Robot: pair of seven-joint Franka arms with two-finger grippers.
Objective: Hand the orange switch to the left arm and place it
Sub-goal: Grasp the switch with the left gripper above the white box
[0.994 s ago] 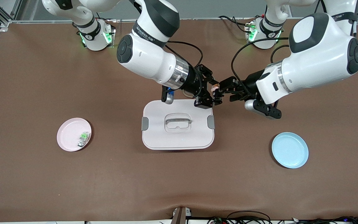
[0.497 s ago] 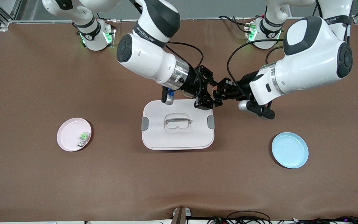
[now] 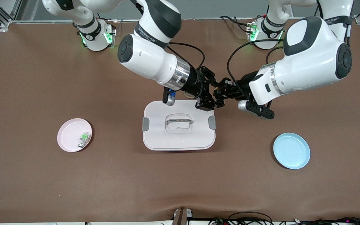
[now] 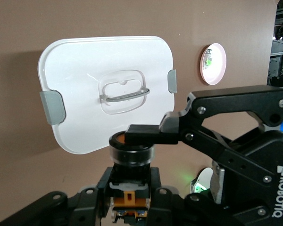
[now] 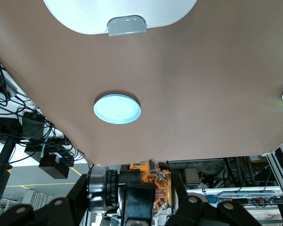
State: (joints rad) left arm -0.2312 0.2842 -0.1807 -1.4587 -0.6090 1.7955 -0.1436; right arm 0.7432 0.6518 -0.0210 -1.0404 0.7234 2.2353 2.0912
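Front view: your right gripper has come in and the left has just closed; it now meets the right gripper [image 3: 212,95] over the box [image 3: 178,128] corner, at the edge toward the arms' bases. Both are clamped, so the handover is mid-way.

Left wrist view: the switch [image 4: 131,150] sits in the left jaws, with a right finger [image 4: 146,133] across its orange cap. Box lies below them.

Right wrist view: switch [image 5: 148,186] is gripped in your right jaws too. Blue plate [image 5: 117,108] is well below. Next the right should let go.
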